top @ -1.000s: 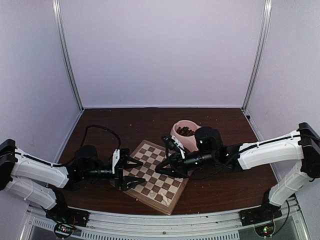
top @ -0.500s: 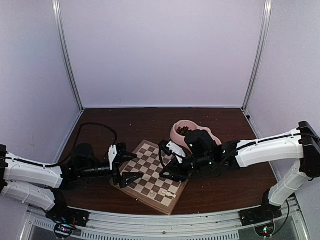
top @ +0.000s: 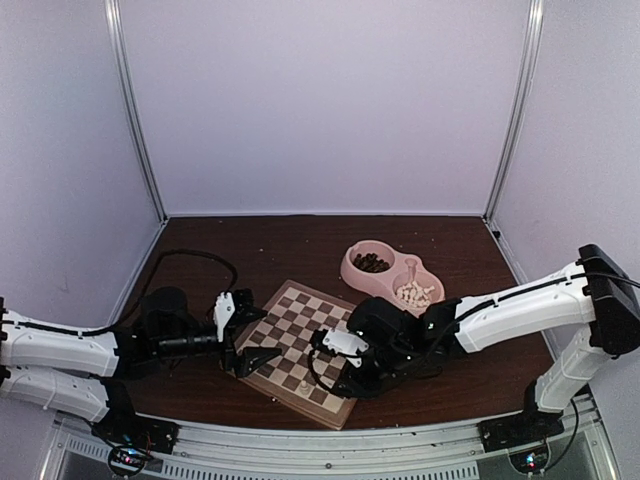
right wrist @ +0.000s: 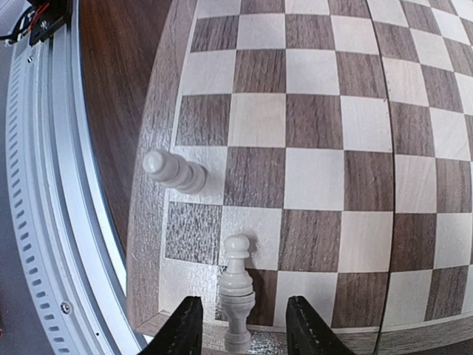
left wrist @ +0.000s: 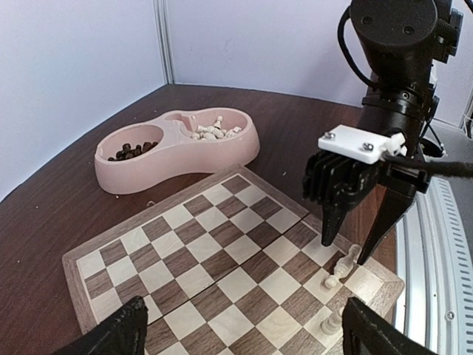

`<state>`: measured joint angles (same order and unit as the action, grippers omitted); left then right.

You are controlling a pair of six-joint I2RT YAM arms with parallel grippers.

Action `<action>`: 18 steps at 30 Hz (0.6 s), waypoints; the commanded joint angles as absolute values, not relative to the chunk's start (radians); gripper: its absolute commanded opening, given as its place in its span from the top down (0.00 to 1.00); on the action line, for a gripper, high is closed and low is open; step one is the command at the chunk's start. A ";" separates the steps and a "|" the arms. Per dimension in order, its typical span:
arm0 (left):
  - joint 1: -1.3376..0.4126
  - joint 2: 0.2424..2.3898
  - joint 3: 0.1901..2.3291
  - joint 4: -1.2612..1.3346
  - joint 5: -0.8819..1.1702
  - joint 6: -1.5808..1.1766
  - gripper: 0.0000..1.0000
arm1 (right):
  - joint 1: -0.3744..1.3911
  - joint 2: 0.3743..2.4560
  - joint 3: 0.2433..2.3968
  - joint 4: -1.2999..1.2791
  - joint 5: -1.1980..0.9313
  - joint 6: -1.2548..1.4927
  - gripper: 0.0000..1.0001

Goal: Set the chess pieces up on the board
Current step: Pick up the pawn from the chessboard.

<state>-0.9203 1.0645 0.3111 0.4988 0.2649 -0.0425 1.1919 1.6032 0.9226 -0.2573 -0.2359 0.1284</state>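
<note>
Top view looks down toward 12 o'clock; both close wrist views share the board's (top: 290, 322) 6 o'clock corner.

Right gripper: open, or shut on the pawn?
Open. The right gripper straddles the pawn, with a gap showing on each side.
</note>
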 commanded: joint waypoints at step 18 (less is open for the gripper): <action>-0.925 1.004 0.342 0.456 0.271 -0.009 0.07 | 1.253 1.675 0.953 -0.350 -0.106 0.080 0.70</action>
<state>-0.9203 1.0092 0.3256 0.4393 0.2649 -0.0235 1.2419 1.6581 0.9348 -0.3214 -0.1322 0.0891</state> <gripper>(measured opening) 0.927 0.324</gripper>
